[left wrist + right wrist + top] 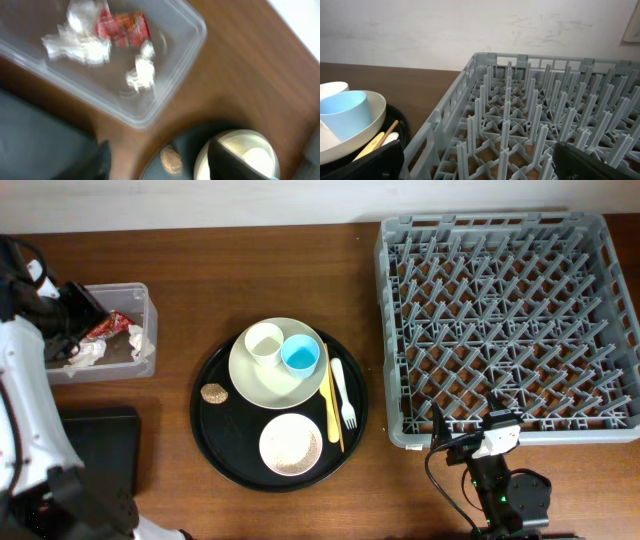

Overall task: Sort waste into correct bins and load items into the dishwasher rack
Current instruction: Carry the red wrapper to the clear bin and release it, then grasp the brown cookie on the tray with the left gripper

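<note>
The clear tub [148, 310] at the left holds a red wrapper [122, 27] and crumpled white tissue [80, 45]. My left gripper [86, 308] hovers over the tub's left part; in the left wrist view it [157, 147] is open and empty. On the round black tray [215, 440] are a cream plate [270, 380] with a cream cup [265, 342] and a blue cup [300, 355], a pinkish bowl [291, 445], a white fork [343, 392], a yellow utensil [330, 395] and a brown lump [214, 393]. My right gripper [480, 160] is open at the near edge of the grey rack [510, 320].
A shallow black rectangular tray [100, 442] lies at the front left, partly under my left arm. The rack [520, 115] holds no items among its upright pegs. Bare wooden table runs between the tub and the round tray.
</note>
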Available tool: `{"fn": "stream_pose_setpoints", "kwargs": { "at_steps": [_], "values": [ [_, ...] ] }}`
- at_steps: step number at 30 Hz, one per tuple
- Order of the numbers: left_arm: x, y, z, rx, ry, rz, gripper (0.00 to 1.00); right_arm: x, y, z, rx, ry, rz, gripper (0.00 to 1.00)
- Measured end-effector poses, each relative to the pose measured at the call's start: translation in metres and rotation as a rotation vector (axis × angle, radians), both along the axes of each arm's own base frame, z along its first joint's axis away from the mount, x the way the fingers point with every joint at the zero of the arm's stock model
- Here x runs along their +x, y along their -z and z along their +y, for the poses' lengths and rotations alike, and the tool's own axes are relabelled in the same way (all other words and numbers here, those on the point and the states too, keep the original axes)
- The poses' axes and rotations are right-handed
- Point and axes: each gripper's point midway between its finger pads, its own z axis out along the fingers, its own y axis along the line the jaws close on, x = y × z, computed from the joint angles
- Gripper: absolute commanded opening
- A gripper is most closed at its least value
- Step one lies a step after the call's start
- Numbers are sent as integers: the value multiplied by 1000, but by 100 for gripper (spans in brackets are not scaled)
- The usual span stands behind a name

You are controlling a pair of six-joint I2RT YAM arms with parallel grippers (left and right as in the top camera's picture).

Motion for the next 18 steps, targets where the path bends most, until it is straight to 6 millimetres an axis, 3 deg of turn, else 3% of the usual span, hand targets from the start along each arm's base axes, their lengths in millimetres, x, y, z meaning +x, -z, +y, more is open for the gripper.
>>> {"fn": "stream_pose_setpoints", "kwargs": {
  "at_steps": [1, 3, 4, 5, 6, 8, 12, 14, 15, 18],
  "values": [
    [-15, -8, -14, -37, 34, 18, 99, 0, 0, 0, 0, 0, 0, 98],
    [-28, -13, -32, -71, 93, 38, 99, 0, 0, 0, -1, 0, 0, 98],
    [-35, -11, -54, -120, 149, 70, 99, 0, 0, 0, 0, 0, 0, 98],
    [-36, -11, -64, -134, 175, 79, 95, 0, 0, 0, 0, 0, 0, 98],
    [-44, -8, -78, -156, 209, 119, 76, 0, 0, 0, 0, 0, 0, 98],
    [-45, -7, -104, -152, 286, 148, 66, 0, 0, 0, 0, 0, 0, 98],
    [-48, 1, -159, -12, 471, 218, 62, 0, 0, 0, 0, 0, 0, 98],
    [-52, 14, -174, 50, 503, 260, 59, 0, 0, 0, 0, 0, 0, 99],
    [-53, 24, -177, 68, 509, 277, 53, 0, 0, 0, 0, 0, 0, 98],
    [-61, 65, -181, 85, 504, 348, 47, 0, 0, 0, 0, 0, 1, 98]
  ]
}}
